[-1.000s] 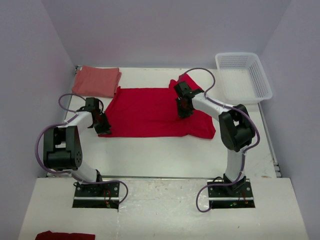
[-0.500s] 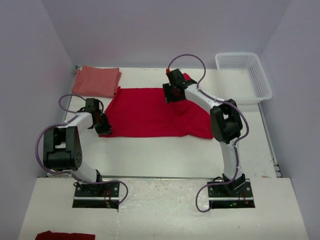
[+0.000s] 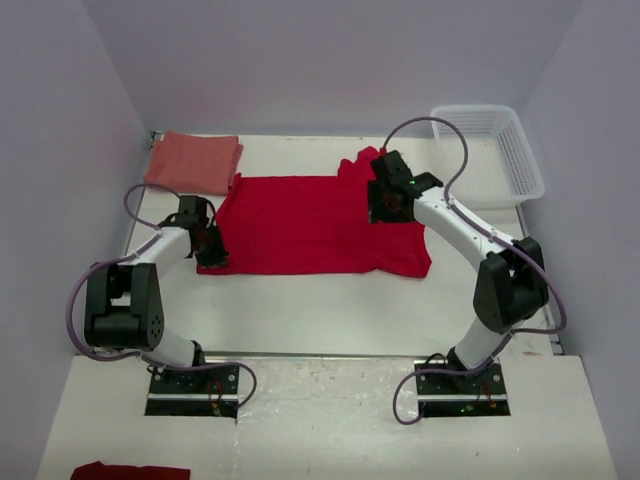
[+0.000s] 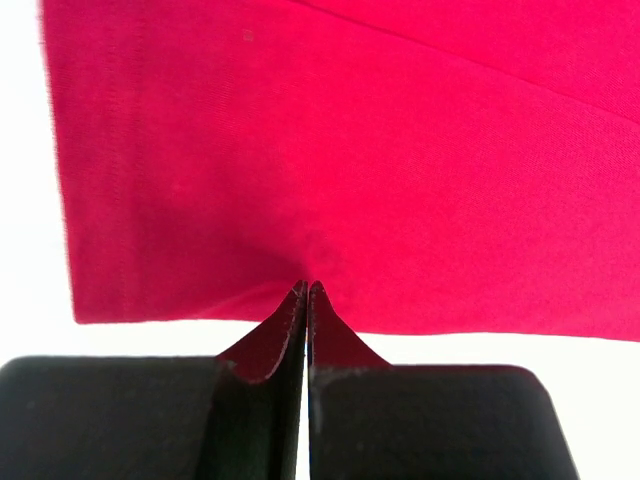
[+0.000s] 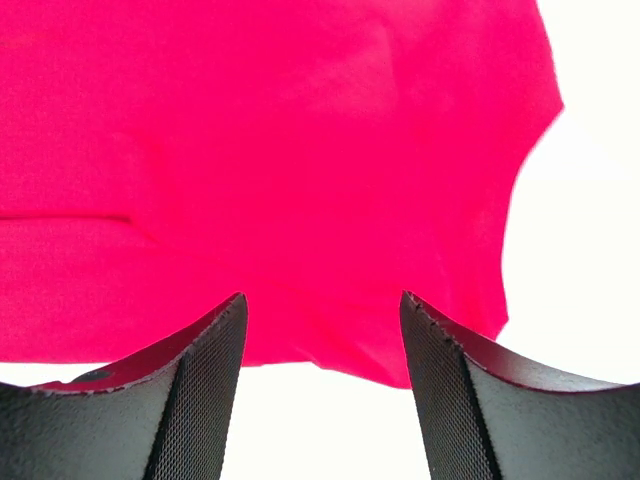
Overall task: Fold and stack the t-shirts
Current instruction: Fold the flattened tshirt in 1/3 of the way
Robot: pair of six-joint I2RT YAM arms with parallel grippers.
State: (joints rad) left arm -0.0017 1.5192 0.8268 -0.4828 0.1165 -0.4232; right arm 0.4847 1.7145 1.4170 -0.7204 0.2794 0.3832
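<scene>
**A:** What is the setting?

**B:** A white surface (image 3: 300, 310) boxed in by pale lilac walls, seen from above. Two robot arms are bolted at its near edge.

**A:** Where are the shirts?

**B:** The bright red t-shirt (image 3: 300, 225) lies spread flat across the middle of the surface. One sleeve pokes toward the far side near its right end. The salmon-red t-shirt (image 3: 193, 162) sits folded into a tidy rectangle in the far left corner, close to the red one's far left corner.

**A:** What is the left arm doing?

**B:** The left claw (image 4: 305, 288) is closed tight, with no gap between its fingers. Its tips rest on the near left edge of the red shirt. I cannot tell whether any cloth is pinched between them.

**A:** And the right arm?

**B:** It reaches over the shirt's right part. The right claw (image 5: 322, 300) is spread wide and holds nothing. Red cloth shows through the gap between its fingers.

**A:** Anything else?

**B:** A white lattice basket (image 3: 520, 170) stands in the far right corner, apart from both shirts.
</scene>
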